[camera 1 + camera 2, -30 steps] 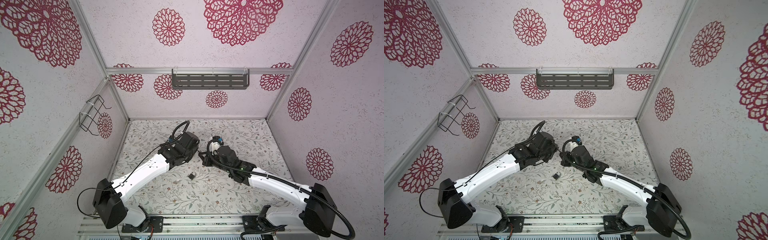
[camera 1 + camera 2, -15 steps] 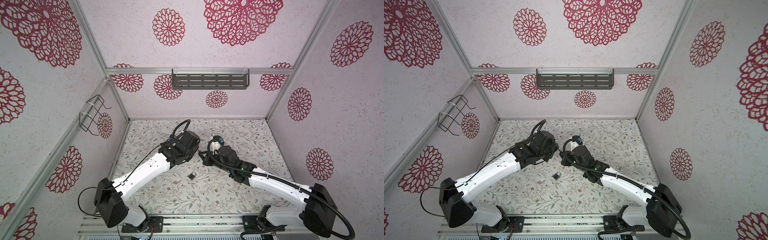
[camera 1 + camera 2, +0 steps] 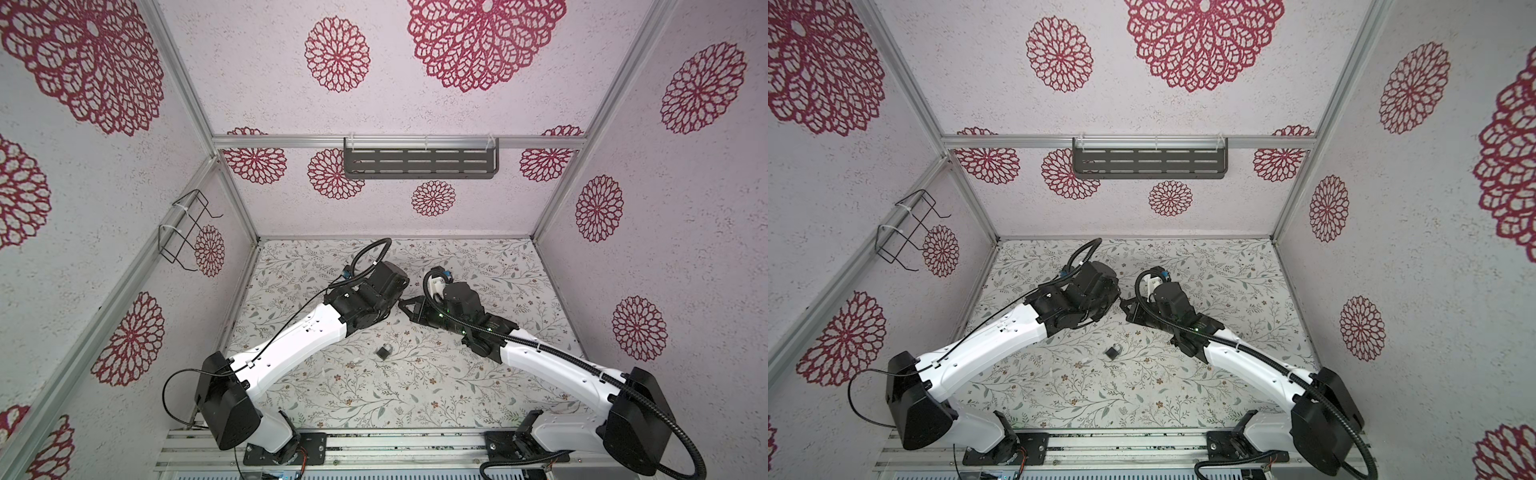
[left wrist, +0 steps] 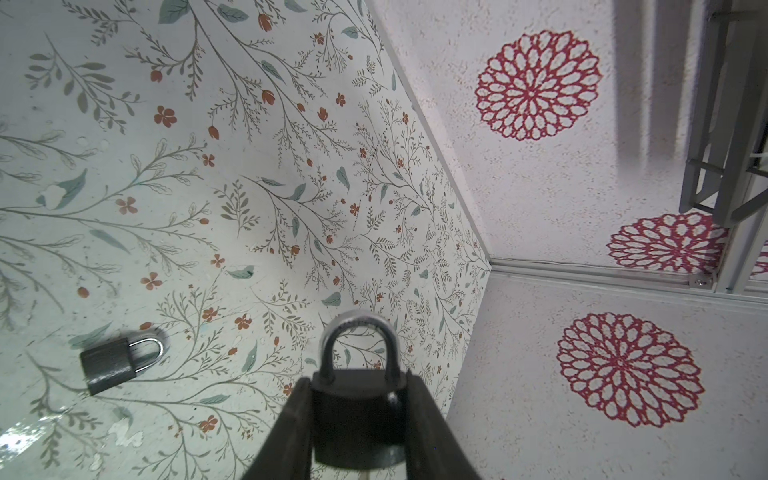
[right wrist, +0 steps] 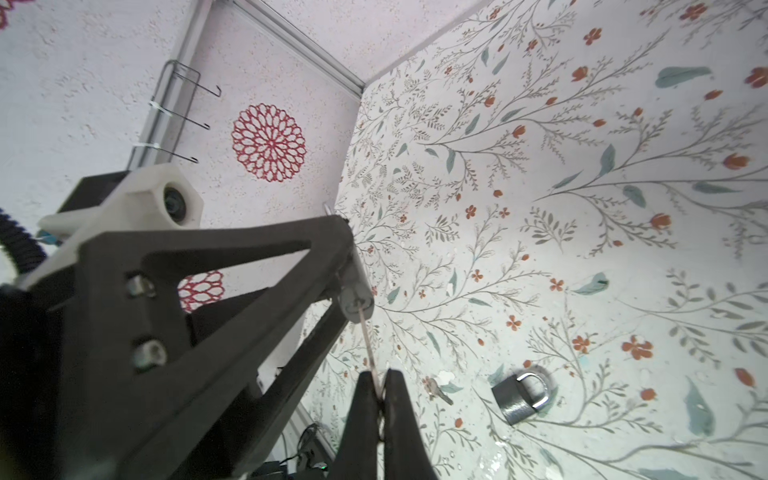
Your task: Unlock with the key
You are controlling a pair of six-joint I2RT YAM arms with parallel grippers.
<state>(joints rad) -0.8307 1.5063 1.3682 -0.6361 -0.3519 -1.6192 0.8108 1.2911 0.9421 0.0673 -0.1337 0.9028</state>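
Observation:
My left gripper (image 4: 358, 382) is shut on a dark padlock (image 4: 357, 415) and holds it by the sides of its body, silver shackle pointing away from the wrist. In the right wrist view that padlock's underside (image 5: 356, 297) shows between the left fingers (image 5: 232, 257). A thin silver key (image 5: 368, 345) runs from its keyhole back into my right gripper (image 5: 377, 376), which is shut on the key's head. In both top views the two grippers meet tip to tip above the middle of the table (image 3: 400, 301) (image 3: 1121, 300); the padlock and key are hidden there.
A second padlock (image 3: 383, 352) (image 3: 1113, 352) (image 4: 118, 361) (image 5: 521, 397) lies flat on the floral table, with a loose key (image 5: 436, 390) beside it. A wire basket (image 3: 187, 232) hangs on the left wall and a grey shelf (image 3: 419, 163) on the back wall.

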